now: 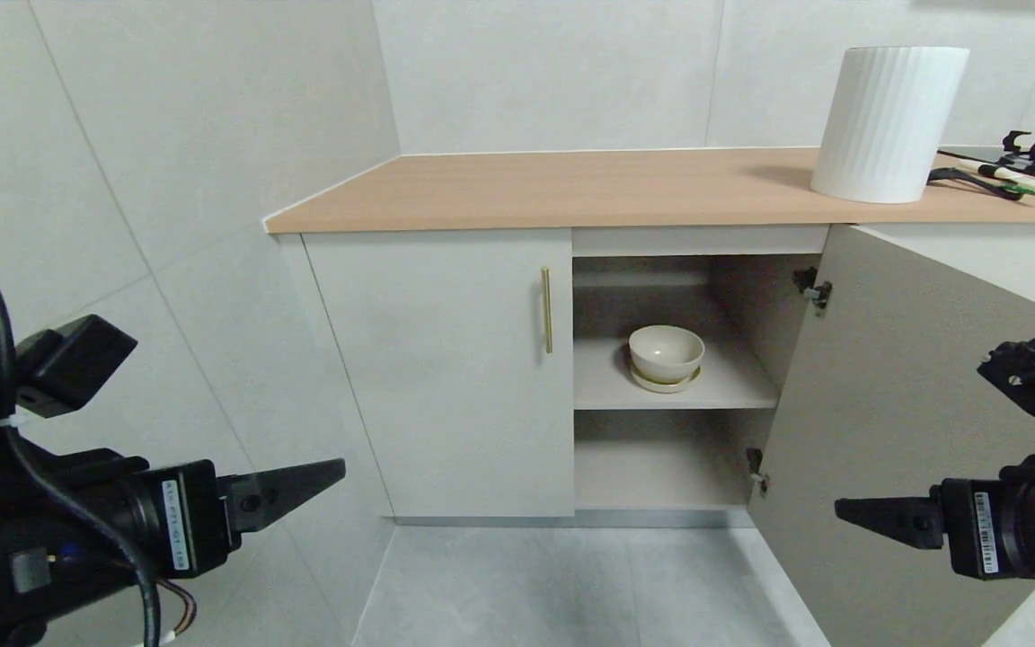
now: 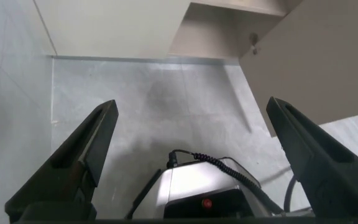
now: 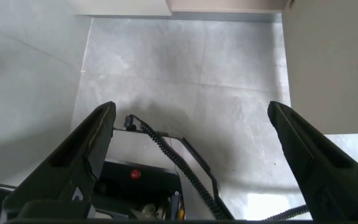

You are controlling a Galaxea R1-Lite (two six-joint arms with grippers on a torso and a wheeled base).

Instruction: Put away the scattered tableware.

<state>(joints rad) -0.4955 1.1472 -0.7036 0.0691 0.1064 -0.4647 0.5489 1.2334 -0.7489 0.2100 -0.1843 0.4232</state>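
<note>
A cream bowl (image 1: 666,352) sits on a small matching plate (image 1: 661,385) on the middle shelf (image 1: 738,388) of the cabinet, behind its open right door (image 1: 886,404). My left gripper (image 1: 333,469) hangs low at the left, well short of the cabinet, open and empty; in its wrist view the left gripper (image 2: 191,106) has its fingers spread wide over the floor. My right gripper (image 1: 841,509) is low at the right, in front of the open door, also open and empty, and its wrist view shows the right gripper (image 3: 191,107) above bare floor tiles.
The cabinet's left door (image 1: 446,377) is closed, with a gold handle (image 1: 546,310). On the wooden countertop (image 1: 571,189) stands a white ribbed container (image 1: 890,121), with chopsticks and dark utensils (image 1: 1030,175) beside it. The lower shelf (image 1: 661,472) is bare. Tiled wall rises at the left.
</note>
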